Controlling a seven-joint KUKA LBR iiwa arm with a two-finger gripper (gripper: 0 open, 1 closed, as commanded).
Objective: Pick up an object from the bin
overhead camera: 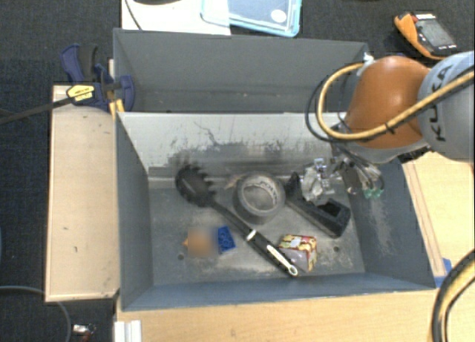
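1. Grey bin [245, 81]: work in the right half and keep off the right wall, which is close by.
2. Hand [324, 179]: hangs low at the bin's right, over the far-left part of a black oblong block. Cannot tell whether spread or pressed together.
3. Black long-handled brush [237, 223]: lies slantwise across the middle, left of the block. Leave alone.
4. Black oblong block [330, 214]: lies flat on the bin floor at the right. Runs lengthwise from far-left to near-right and seems to point its bulkier end near-right. Best gripped across the short width, square to that line and nearer the middle than the end, for a level lift.
5. Grey tape roll [260, 193]: sits just beside the block's far-left end. Descend straight to avoid catching it.
6. Colourful packet [300, 250], orange ball [198, 242], blue piece [225, 238]: lie nearer and apart, likely no hindrance.
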